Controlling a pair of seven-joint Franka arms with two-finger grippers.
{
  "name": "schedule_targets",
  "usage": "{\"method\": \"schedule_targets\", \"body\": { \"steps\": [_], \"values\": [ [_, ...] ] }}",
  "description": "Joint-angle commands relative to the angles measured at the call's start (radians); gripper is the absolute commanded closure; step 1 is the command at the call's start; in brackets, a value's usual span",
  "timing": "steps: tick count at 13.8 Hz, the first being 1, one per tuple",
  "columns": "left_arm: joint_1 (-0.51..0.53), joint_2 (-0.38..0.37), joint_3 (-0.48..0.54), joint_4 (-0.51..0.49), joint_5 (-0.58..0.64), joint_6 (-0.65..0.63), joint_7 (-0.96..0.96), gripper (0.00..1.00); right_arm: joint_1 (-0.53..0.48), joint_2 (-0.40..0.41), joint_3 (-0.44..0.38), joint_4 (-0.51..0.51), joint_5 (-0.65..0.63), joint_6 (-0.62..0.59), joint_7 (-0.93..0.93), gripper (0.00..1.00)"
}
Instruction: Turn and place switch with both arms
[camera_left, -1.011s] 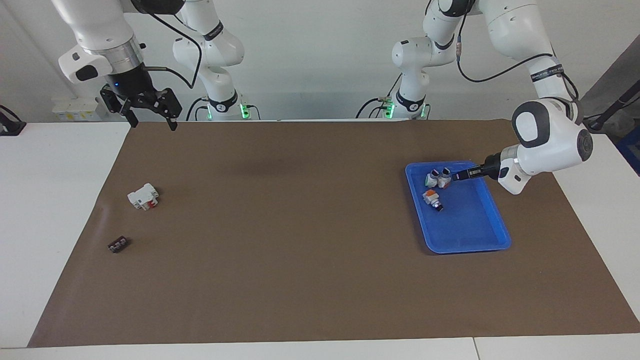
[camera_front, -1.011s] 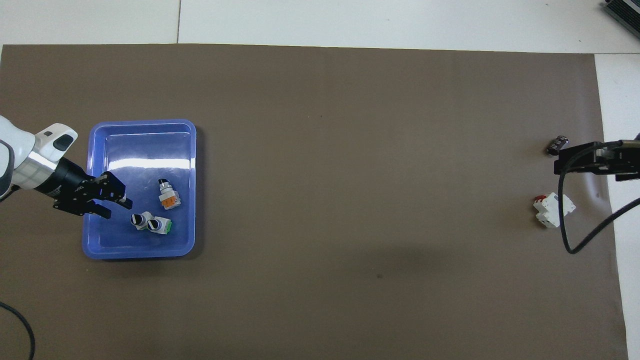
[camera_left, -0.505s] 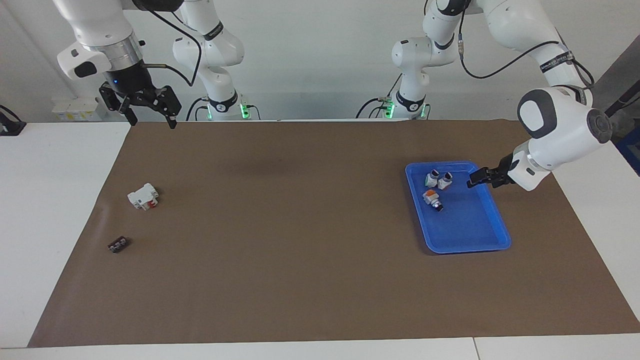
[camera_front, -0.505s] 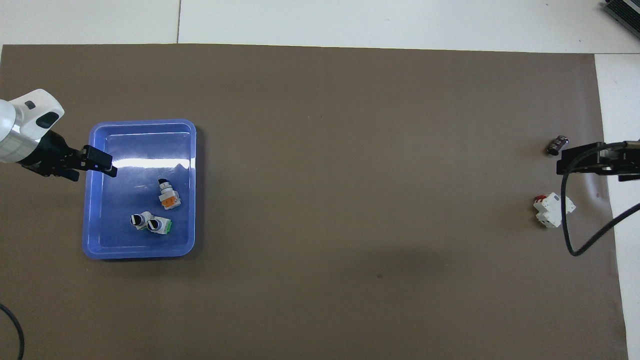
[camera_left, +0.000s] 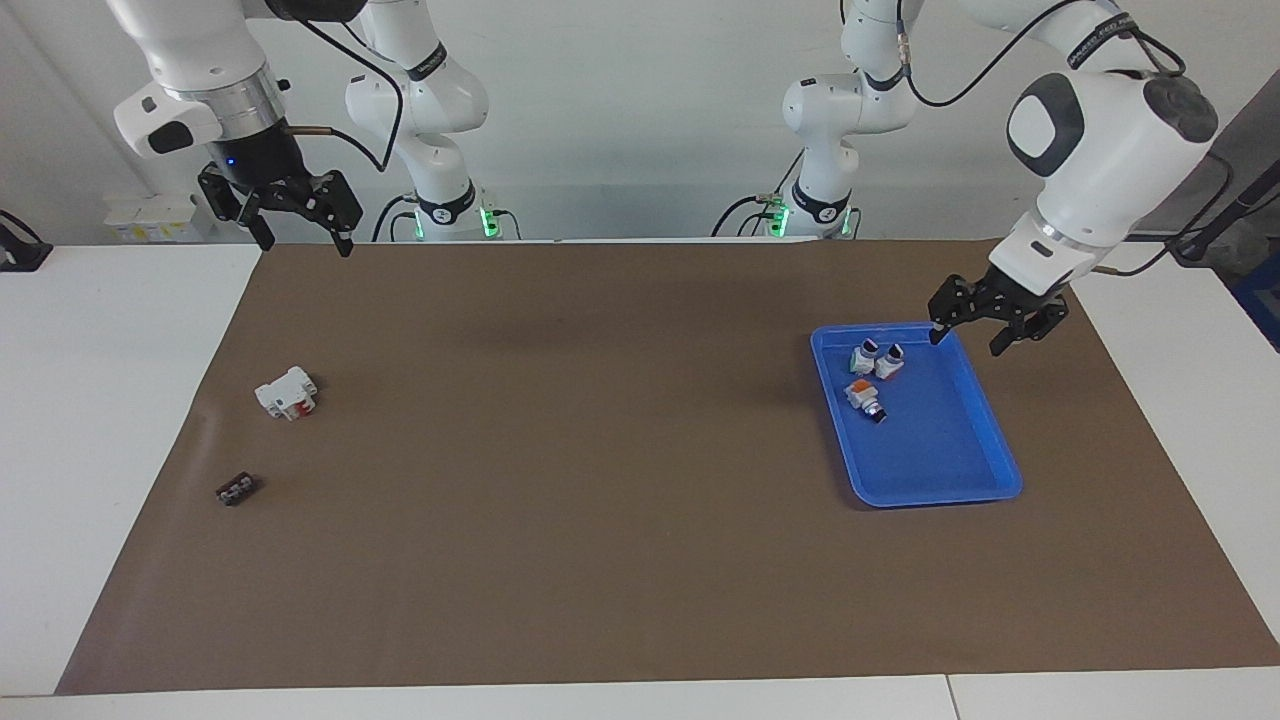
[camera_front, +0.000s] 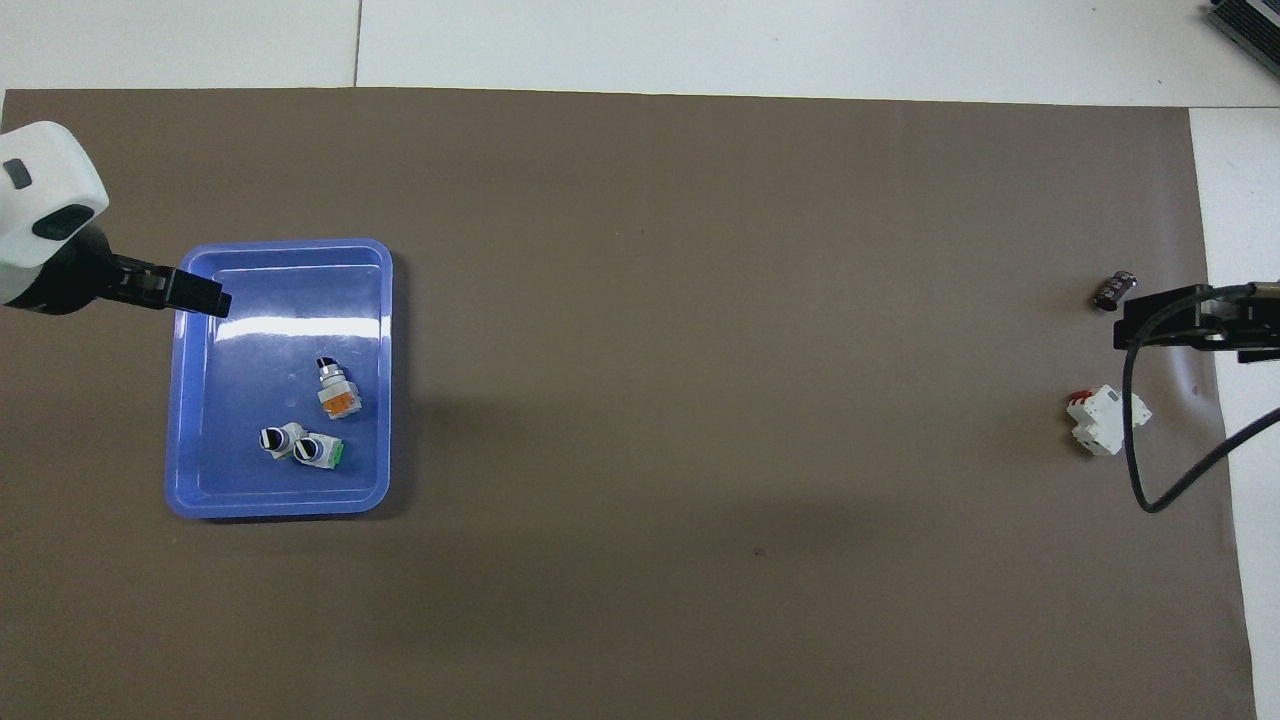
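The big brown mat is covering the table. The left arm is reaching down over the edge of the blue tray, at the side toward the left arm's end of the table. The left gripper is hanging in the air with its fingers spread apart, and it is holding nothing. The right arm is waiting up high over the middle of the mat's edge at its own end, and the right gripper is also standing wide apart with nothing in it.

The tray is sitting on the mat. The green switch is lying inside it, at the end nearer the robots, touching a grey switch. The orange switch is lying a little farther away.

A white block with red and a small black part are lying toward the right arm's end.
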Motion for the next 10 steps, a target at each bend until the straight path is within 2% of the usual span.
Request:
{"method": "schedule_targets", "body": {
  "steps": [1,3,5,7,8,10],
  "values": [
    [-0.004,-0.099,0.008,-0.034,0.029,-0.018,0.037,0.01,-0.01,-0.009,0.007,0.003,-0.001,-0.019,-0.021,0.0],
    [-0.002,-0.102,-0.004,0.006,0.075,-0.072,0.035,0.01,-0.01,-0.009,0.007,0.003,-0.001,-0.019,-0.021,0.0],
    [0.004,-0.083,-0.025,0.102,0.15,-0.16,0.035,0.0,-0.01,-0.009,0.007,0.003,-0.001,-0.019,-0.021,0.0],
    [0.006,-0.082,-0.035,0.156,0.161,-0.223,0.029,0.0,-0.01,-0.009,0.007,0.003,-0.001,-0.019,-0.021,0.0],
    [0.009,-0.095,-0.033,0.162,0.166,-0.294,0.024,0.0,-0.01,-0.009,0.007,0.003,-0.001,-0.019,-0.021,0.0],
    [0.01,-0.087,-0.028,0.188,0.153,-0.337,0.018,0.0,-0.01,-0.009,0.007,0.003,-0.001,-0.019,-0.021,0.0]
  ]
}}
